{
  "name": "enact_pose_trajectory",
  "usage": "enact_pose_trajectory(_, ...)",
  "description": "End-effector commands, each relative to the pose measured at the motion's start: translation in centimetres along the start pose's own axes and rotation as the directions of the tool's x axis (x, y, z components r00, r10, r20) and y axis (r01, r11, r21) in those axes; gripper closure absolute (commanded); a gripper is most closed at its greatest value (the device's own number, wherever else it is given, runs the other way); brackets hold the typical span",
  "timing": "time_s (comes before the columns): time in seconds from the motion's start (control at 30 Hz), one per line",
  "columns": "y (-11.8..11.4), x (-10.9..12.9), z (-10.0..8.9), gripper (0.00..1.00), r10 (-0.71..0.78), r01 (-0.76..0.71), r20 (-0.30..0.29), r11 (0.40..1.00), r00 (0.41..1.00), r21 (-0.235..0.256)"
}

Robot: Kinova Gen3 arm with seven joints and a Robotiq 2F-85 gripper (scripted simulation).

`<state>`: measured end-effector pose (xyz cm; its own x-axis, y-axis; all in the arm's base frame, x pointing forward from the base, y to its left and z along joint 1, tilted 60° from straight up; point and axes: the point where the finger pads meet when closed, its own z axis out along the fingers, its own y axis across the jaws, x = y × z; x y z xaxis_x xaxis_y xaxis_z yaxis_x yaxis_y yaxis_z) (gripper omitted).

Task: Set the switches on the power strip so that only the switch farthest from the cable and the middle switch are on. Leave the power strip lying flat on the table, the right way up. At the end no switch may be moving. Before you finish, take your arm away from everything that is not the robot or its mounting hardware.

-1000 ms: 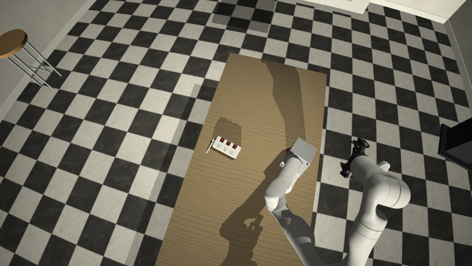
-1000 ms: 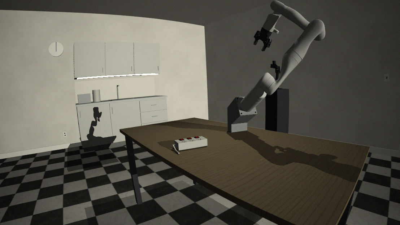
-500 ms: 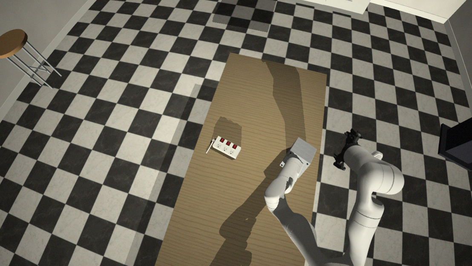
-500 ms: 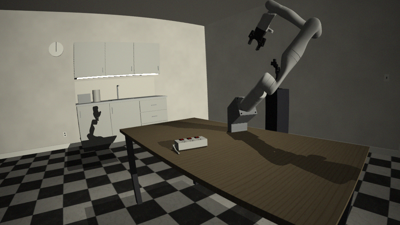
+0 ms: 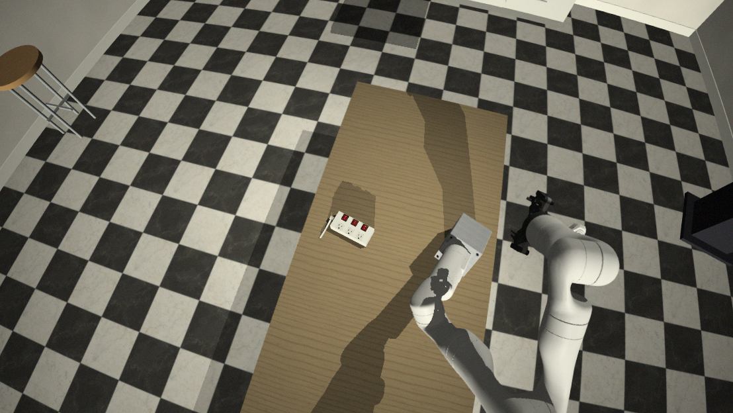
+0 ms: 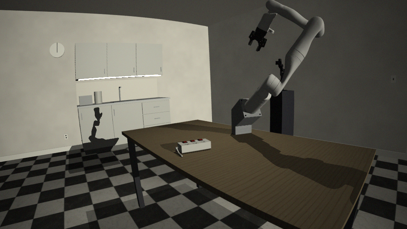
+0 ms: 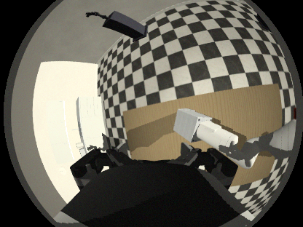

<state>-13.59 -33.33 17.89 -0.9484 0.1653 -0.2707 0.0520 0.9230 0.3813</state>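
Observation:
The white power strip [image 5: 351,228] lies flat on the wooden table [image 5: 389,246], right way up, near the table's left edge. It carries three red switches [image 5: 352,220] in a row, and its cable stub [image 5: 325,229] sticks out at the left end. I cannot tell which way each switch is rocked. In the exterior view the strip [image 6: 194,145] sits near the table's left edge. My gripper [image 6: 256,44] is open and empty, high in the air above my base, far from the strip. From above, the gripper [image 5: 536,205] shows beyond the table's right edge. The wrist view shows my open fingers but not the strip.
My grey base block [image 5: 469,235] stands on the table's right edge, and it also shows in the wrist view [image 7: 191,124]. A black pedestal [image 6: 281,112] stands behind the table. A stool [image 5: 22,66] stands far left. Kitchen cabinets [image 6: 125,116] line the back wall.

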Motion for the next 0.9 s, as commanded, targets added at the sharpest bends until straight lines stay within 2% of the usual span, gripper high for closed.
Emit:
enact_pose_trajectory(0.0,-0.1,-0.1,0.0,0.00,-0.003,0.003,0.000,1.000,1.000,-0.001)
enact_pose_trajectory(0.03,-0.8,-2.1,0.9,0.00,0.003,-0.003,0.015,1.000,1.000,-0.012)
enact_pose_trajectory(0.37,-0.8,-2.1,0.9,0.00,0.003,-0.003,0.015,1.000,1.000,-0.012)
enact_pose_trajectory(0.4,-1.5,-4.1,1.8,0.00,0.012,-0.011,0.029,1.000,1.000,-0.025)
enact_pose_trajectory(0.7,-1.5,-4.1,1.8,0.00,0.012,-0.011,0.029,1.000,1.000,-0.025)
enact_pose_trajectory(0.73,-2.1,-6.0,2.7,0.00,0.021,-0.019,0.042,0.999,0.999,-0.040)
enact_pose_trajectory(0.87,-2.1,-6.0,2.7,0.00,0.021,-0.019,0.042,0.999,0.999,-0.040)
